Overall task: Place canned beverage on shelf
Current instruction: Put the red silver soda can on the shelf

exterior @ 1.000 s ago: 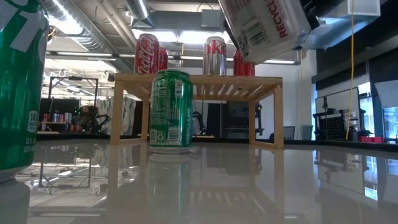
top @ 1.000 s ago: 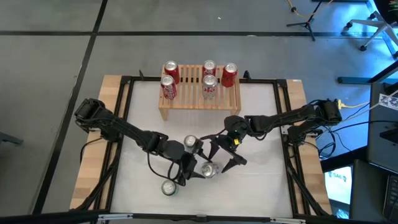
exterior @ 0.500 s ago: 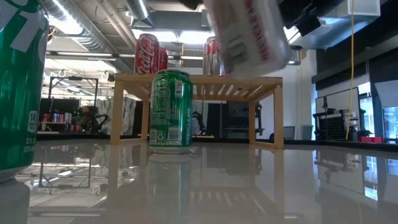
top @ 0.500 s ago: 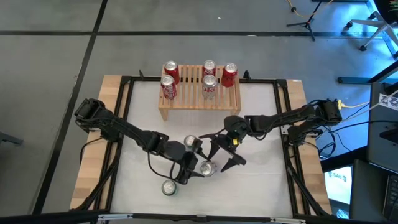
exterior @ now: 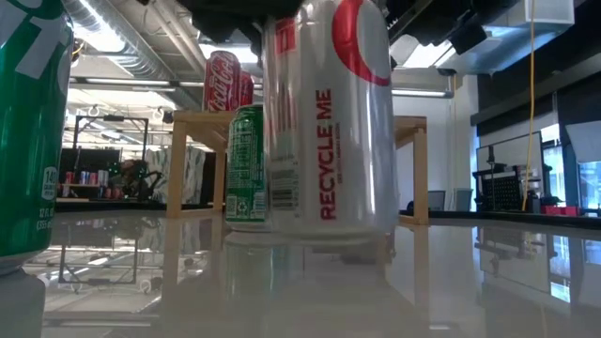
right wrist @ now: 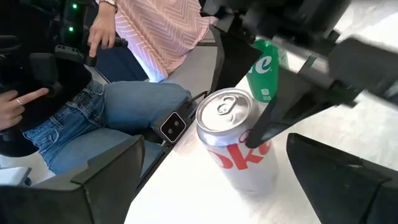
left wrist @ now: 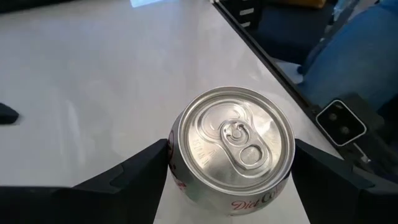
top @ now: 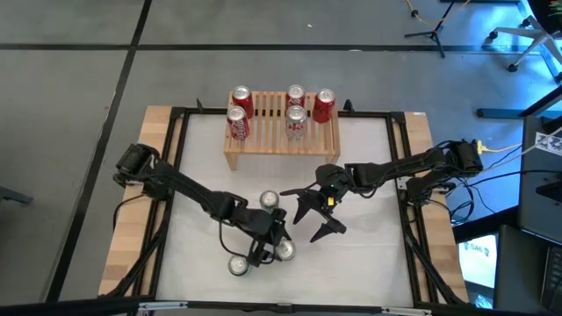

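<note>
The left gripper [top: 274, 243] is closed around a silver Diet Coke can [top: 284, 251], one dark finger [left wrist: 134, 173] pressed on each side of the can's body just under the rim. The can is held upright with its base just above the white table [top: 369, 254], near the front edge and well apart from the shelf [top: 281, 139]. In the low view the can [exterior: 327, 117] fills the middle of the picture, upright, its base just above the glossy tabletop, and it covers much of the shelf [exterior: 410, 141] behind it.

The right gripper [top: 318, 218] hangs just beside the can on the side toward the right arm, its fingers spread wide and holding nothing. In the right wrist view the can [right wrist: 235, 140] is seen between and beyond its two dark fingers [right wrist: 99, 180], not touching them.

A green soda can [top: 270, 202] stands upright between the held can and the shelf, and another green can [top: 239, 264] stands just beside the left gripper near the front edge. The shelf, at the back of the table, carries five upright cans [top: 294, 111] on its slatted top. Beyond the table's front edge a seated person [right wrist: 134, 81] in jeans shows in the right wrist view.
</note>
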### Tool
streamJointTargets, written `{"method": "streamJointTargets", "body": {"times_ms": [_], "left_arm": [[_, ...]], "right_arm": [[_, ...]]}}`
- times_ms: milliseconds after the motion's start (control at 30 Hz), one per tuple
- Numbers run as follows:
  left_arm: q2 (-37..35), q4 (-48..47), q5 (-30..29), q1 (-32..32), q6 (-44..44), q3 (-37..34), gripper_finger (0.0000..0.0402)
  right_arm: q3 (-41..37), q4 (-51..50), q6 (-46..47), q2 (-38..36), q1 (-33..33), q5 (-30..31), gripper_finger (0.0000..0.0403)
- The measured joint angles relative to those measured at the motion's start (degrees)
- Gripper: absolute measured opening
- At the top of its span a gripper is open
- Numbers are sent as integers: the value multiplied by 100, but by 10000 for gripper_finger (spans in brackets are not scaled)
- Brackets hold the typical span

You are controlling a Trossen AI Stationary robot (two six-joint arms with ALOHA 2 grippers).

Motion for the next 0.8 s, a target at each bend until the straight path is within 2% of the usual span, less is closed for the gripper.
{"method": "streamJointTargets", "body": {"times_ms": [800], "left_arm": [[75, 38, -109, 7, -85, 0, 289]], "right_arm": [[0, 0, -2, 0, 0, 0, 386]]}}
